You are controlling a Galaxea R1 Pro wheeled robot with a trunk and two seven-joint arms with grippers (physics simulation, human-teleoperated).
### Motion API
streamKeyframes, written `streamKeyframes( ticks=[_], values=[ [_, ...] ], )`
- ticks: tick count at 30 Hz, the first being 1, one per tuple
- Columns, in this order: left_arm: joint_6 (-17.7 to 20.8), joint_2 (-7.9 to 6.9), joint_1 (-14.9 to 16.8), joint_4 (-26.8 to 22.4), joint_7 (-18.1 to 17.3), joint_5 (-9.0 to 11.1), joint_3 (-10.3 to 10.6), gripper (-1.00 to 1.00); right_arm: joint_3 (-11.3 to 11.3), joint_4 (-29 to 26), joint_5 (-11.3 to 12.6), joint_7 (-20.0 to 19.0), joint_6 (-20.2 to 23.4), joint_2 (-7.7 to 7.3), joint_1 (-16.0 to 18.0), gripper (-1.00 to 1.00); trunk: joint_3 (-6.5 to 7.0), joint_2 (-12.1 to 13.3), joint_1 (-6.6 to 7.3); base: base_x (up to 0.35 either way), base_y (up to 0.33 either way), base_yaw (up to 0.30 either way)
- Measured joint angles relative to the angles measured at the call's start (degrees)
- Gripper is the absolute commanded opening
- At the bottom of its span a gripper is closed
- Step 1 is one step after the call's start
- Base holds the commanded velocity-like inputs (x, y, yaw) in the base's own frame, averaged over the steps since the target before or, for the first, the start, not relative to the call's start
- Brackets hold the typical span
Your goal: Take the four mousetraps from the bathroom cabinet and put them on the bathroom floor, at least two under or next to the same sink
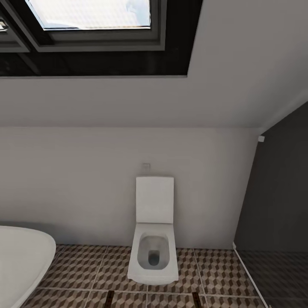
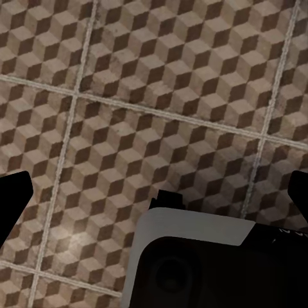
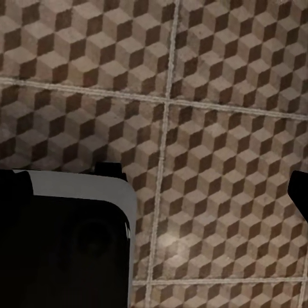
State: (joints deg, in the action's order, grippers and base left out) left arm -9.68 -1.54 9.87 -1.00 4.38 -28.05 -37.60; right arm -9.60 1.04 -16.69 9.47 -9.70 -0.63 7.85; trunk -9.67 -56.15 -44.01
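I am facing a pale bathroom wall under a sloped ceiling with a skylight (image 1: 90, 13), and I am looking down at a white toilet (image 1: 154, 252) standing against that wall with its lid raised. The curved white rim of a bathtub (image 1: 21, 256) is edging into my head view at the left, and a dark panel (image 1: 278, 192) is closing off the right side. The floor (image 1: 85, 273) is showing brown cube-patterned tiles with pale grout lines. My left gripper (image 2: 154, 192) is hanging above those tiles with its dark fingertips (image 2: 14, 192) sitting at the far edges of the wrist picture, so I am holding those jaws spread wide with nothing between them. My right gripper (image 3: 160, 186) is hanging over the same tiling, its fingertips (image 3: 298, 192) likewise far apart and carrying nothing. In both wrist pictures a grey-rimmed dark part of my own body is crowding in close to the camera. As for the mousetraps, I am not seeing any of them, nor the cabinet, nor a sink, so I cannot judge how far along the job is: the traps could be sitting in the cabinet or lying on floor outside these pictures.
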Motion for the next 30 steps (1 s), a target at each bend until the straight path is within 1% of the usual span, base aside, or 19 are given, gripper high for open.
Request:
streamKeyframes(
  ticks=[30],
  values=[
    [0.00,0.01,0.00,0.00,0.00,0.00,0.05,1.00,-0.02,-0.01,0.14,0.00,0.00,0.02,0.00,1.00,0.00,0.00,0.00,0.000,0.000,0.000]
  ],
)
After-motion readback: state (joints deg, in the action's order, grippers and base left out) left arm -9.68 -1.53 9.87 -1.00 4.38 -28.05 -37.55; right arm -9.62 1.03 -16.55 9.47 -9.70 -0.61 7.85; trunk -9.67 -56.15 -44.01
